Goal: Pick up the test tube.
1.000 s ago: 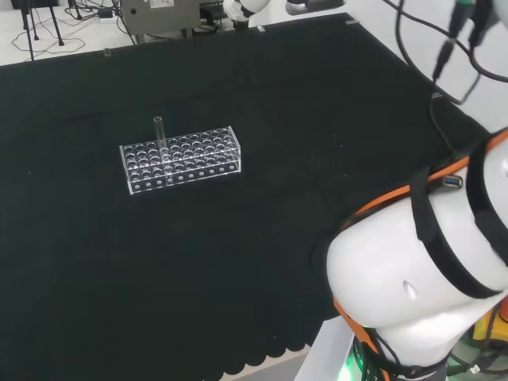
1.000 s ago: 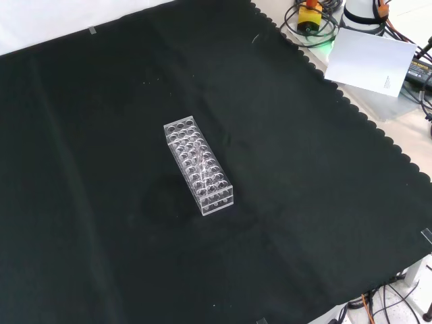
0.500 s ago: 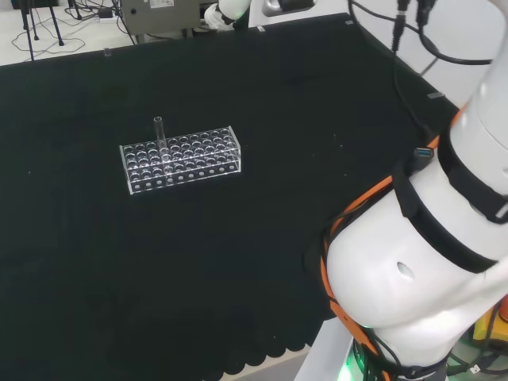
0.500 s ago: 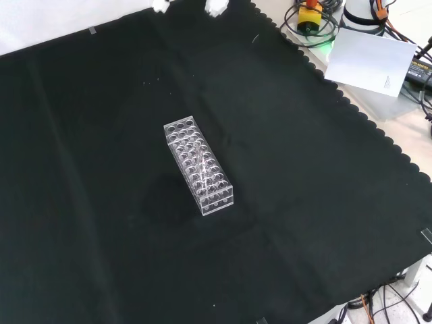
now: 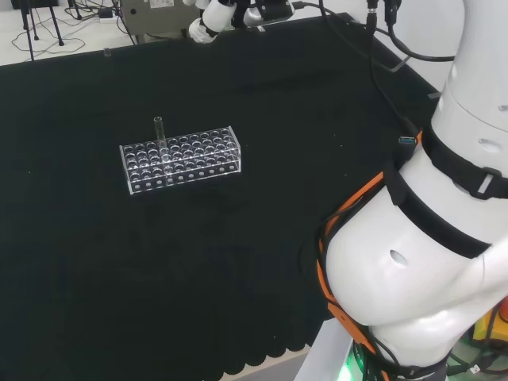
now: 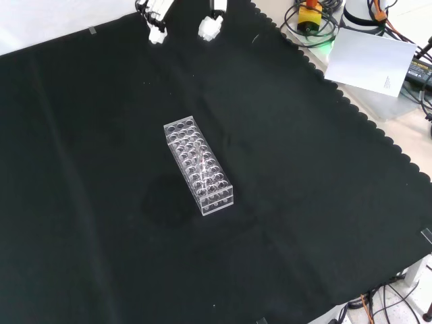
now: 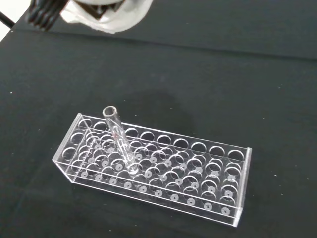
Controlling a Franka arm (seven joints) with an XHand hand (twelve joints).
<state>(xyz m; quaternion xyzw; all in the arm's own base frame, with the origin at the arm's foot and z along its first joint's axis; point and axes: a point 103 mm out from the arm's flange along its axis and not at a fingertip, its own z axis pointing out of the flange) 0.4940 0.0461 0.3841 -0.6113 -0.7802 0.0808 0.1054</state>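
Note:
A clear plastic test tube rack lies on the black cloth, near the middle in the front view. One clear test tube stands upright in it near its left end in the head view, faint in the front view. The wrist view looks down on the rack and the tube from a distance. The hand reaches in at the top edge of the front view, its fingers spread apart and holding nothing, well away from the rack. In the head view the hand is at the far edge.
The arm's big white links stand at the right of the head view. Cables, a yellow device and a white sheet lie off the cloth's scalloped edge at the front view's upper right.
The hand has come into view at the front view's top and moved down toward the rack. The arm's links have swung in the head view. Rack and tube have not moved.

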